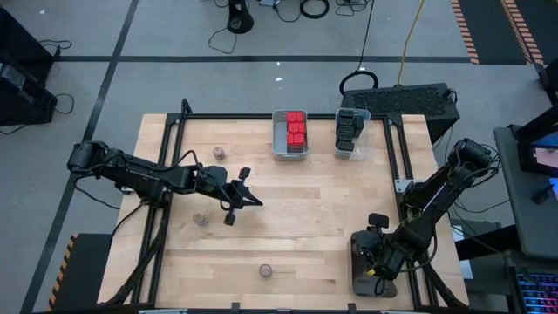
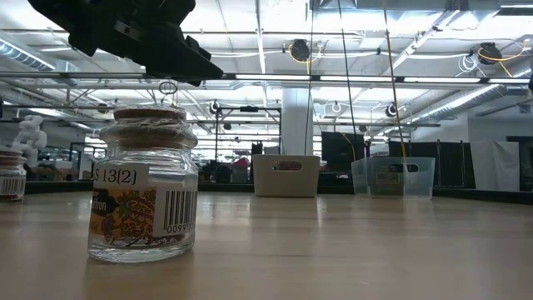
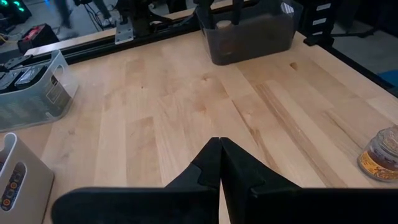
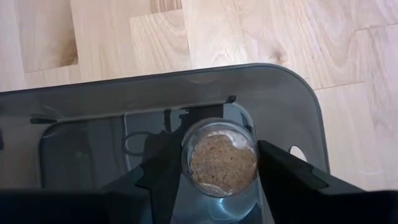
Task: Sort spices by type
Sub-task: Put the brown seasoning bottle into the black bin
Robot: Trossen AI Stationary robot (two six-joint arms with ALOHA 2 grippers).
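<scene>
High view: left pincer (image 1: 232,208) clenched empty mid-left; cork-topped jars (image 1: 265,271) scattered about the table (image 1: 305,201). Low view: glass jar (image 2: 143,187) at left looks rigid, slick, breakable, so grip the body under the cork. Right wrist view: right pincer (image 4: 211,165) grips a jar (image 4: 222,163) lower centre, in the dark tray (image 4: 81,134).

Clear glass jar (image 2: 143,193), cork top; matt wooden table (image 2: 350,242).

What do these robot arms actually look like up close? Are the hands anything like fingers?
Both arms are matt black, built of jointed segments. The left gripper and right gripper each end in two flat, dark, wedge-shaped fingers, more like tongs than a hand. A yellow mark shows near the right arm's wrist. No logos are readable.
</scene>
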